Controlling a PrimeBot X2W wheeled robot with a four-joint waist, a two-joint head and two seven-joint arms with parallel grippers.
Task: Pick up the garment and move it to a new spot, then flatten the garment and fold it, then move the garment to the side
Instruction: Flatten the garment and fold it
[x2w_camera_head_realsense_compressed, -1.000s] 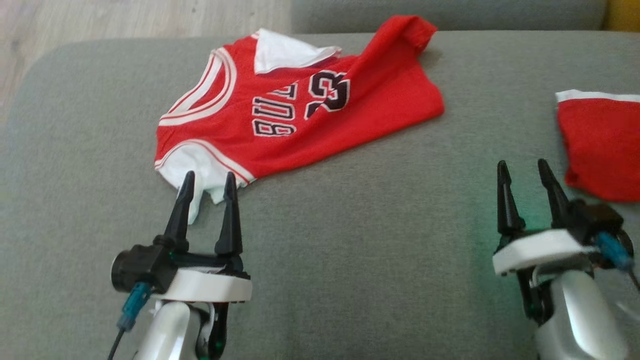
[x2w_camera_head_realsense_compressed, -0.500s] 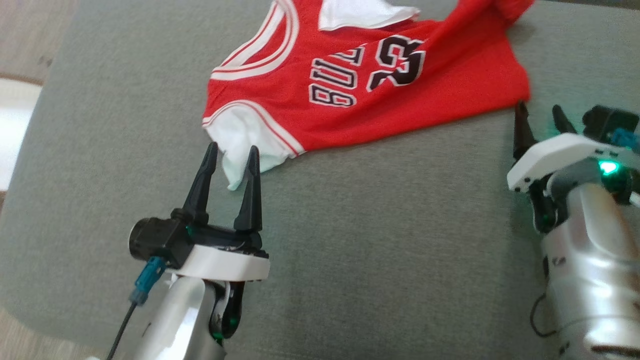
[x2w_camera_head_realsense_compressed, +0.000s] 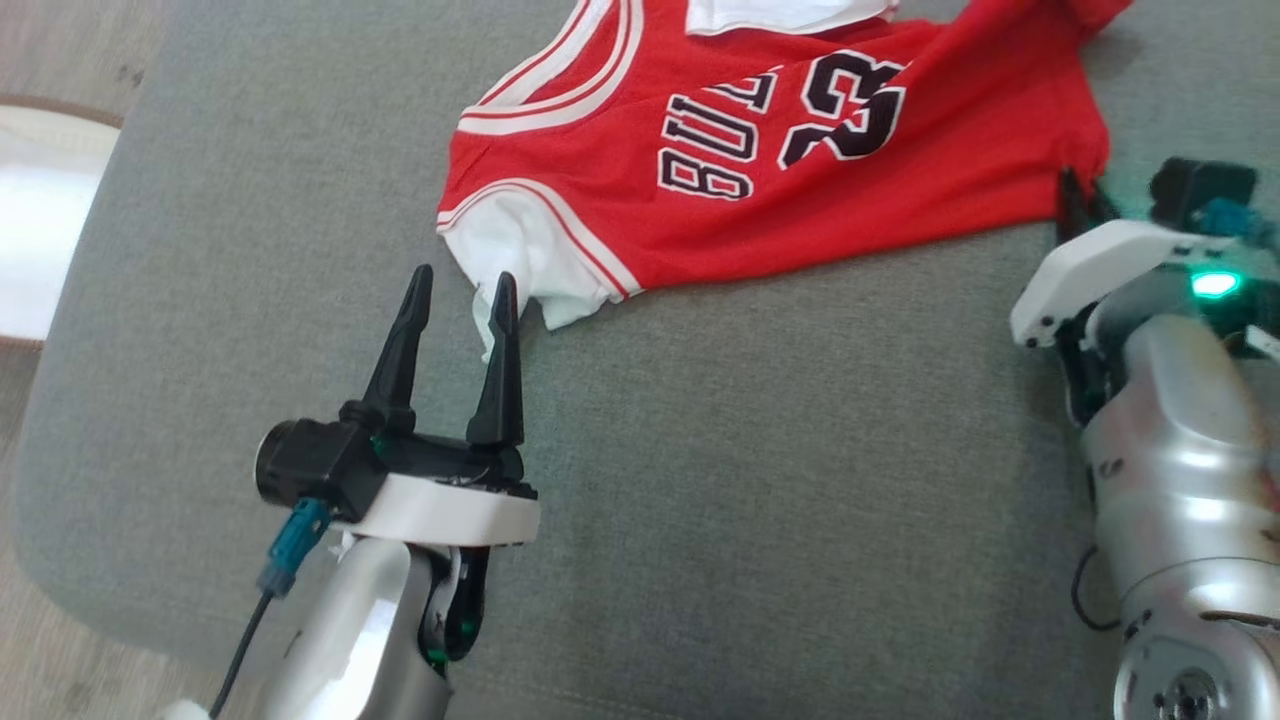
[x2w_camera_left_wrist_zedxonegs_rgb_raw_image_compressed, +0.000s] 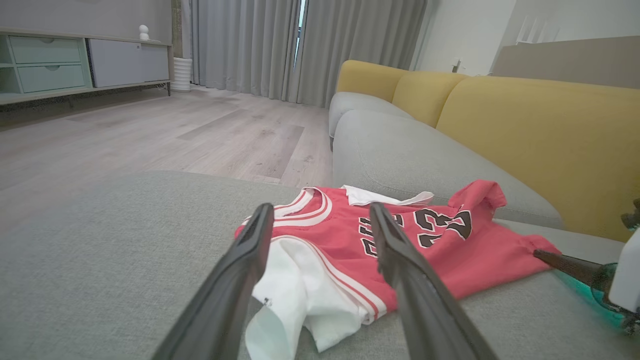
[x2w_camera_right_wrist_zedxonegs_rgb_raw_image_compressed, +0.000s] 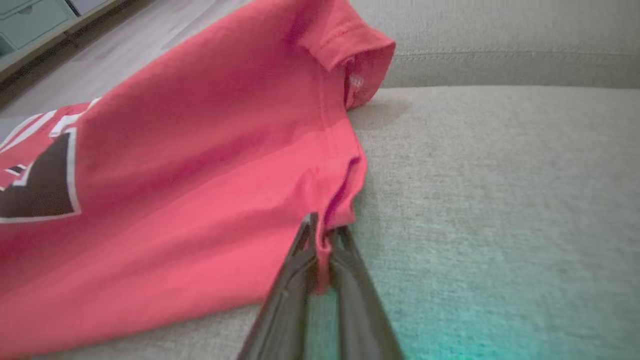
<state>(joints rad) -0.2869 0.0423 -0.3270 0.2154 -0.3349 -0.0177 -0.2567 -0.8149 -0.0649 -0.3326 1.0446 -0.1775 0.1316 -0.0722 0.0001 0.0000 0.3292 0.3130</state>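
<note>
My left gripper is staying wide open and holding nothing, its tips just reaching the white sleeve. My right gripper, spread and free a second ago, is now pinching the red hem of the jersey, nearly shut on the thin fold. That is giving me one hold for the lift; the left side is still waiting. The jersey is lying rumpled, a smooth knit with striped trim, on the coarse grey cushion, with a yellow backrest beyond.

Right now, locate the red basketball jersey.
Head view: the red basketball jersey lies top centre on the grey sofa cushion, its corner between the right gripper's fingers.
</note>
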